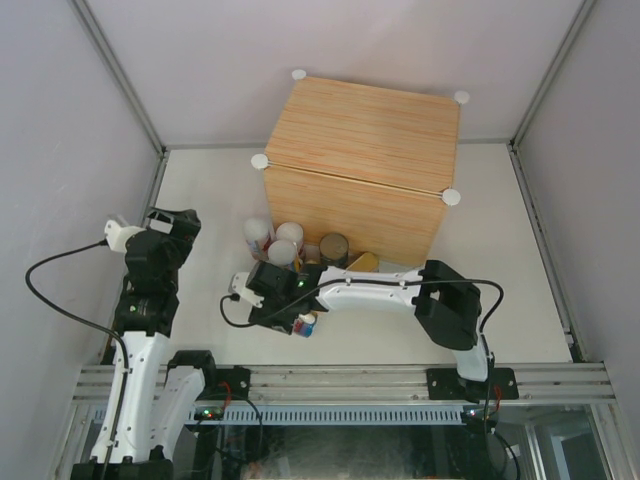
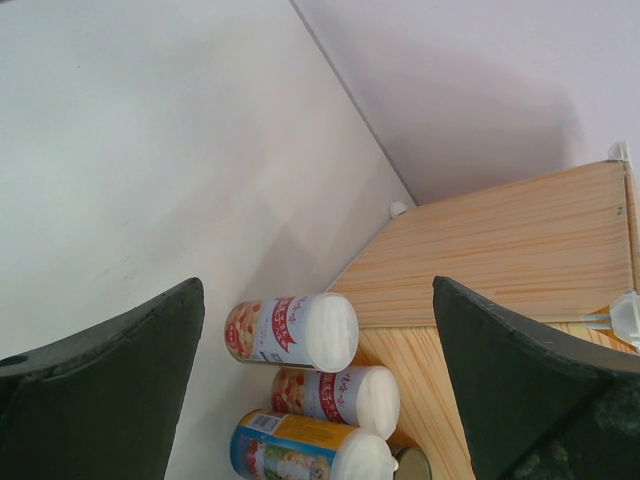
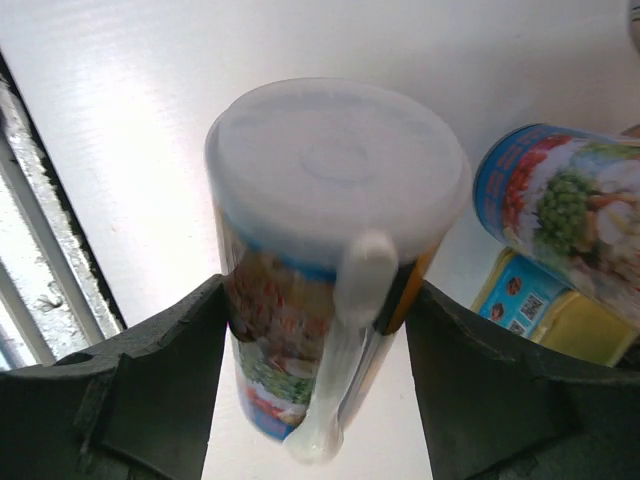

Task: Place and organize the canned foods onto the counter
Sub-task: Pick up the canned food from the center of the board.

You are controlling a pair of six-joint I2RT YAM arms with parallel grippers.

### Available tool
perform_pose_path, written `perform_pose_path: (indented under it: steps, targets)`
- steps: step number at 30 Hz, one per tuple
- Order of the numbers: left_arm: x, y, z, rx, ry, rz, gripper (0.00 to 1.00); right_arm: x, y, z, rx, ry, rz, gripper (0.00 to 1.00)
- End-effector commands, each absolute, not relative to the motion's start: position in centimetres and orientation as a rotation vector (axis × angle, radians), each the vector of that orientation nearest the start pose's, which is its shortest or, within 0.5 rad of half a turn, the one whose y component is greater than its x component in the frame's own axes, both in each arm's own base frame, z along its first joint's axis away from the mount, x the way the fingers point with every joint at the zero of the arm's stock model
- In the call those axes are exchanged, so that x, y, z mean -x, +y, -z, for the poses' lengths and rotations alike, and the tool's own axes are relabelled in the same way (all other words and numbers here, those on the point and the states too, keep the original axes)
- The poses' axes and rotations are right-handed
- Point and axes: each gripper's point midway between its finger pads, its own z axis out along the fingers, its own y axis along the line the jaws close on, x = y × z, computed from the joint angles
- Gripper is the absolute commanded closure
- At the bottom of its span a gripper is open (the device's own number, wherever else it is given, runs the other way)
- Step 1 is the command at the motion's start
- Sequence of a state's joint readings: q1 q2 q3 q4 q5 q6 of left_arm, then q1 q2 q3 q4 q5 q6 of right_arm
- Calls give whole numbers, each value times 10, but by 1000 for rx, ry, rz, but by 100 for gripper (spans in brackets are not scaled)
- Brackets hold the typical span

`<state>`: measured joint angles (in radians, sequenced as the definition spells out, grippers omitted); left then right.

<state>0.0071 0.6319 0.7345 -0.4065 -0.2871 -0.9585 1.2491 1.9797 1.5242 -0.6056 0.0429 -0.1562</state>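
The counter [image 1: 365,150] is a light wood box at the back of the table. In front of it stand three white-lidded cans [image 1: 258,232], [image 1: 289,235], [image 1: 282,252], a dark can with a metal top [image 1: 334,248] and a gold tin [image 1: 362,263]. My right gripper [image 1: 298,316] is shut on a tall white-lidded can [image 3: 335,190] with a colourful label, its fingers [image 3: 170,370] pressed on both sides. My left gripper [image 2: 318,290] is open and holds nothing, some way left of the can cluster [image 2: 295,330], with the counter [image 2: 500,250] behind it.
Beside the held can are another blue-labelled can [image 3: 560,210] and a flat yellow tin with a blue label [image 3: 535,305]. Grey walls [image 1: 60,120] enclose the table. A metal rail [image 1: 340,380] runs along the near edge.
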Motion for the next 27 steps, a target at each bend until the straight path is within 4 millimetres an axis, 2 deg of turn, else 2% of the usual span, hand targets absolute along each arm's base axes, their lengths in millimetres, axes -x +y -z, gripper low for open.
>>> perform_pose_path:
  steps: [1, 14, 27]
  targets:
    - [-281, 24, -274, 1048, 1502, 396, 0, -160, 453, -144, 1554, 1899, -476, 100]
    - [-279, 25, -271, 1054, 1503, 393, 0, -152, 453, -151, 1507, 1886, -561, 100]
    - [-278, 25, -272, 1054, 1500, 390, 0, -154, 454, -184, 1428, 1829, -618, 100]
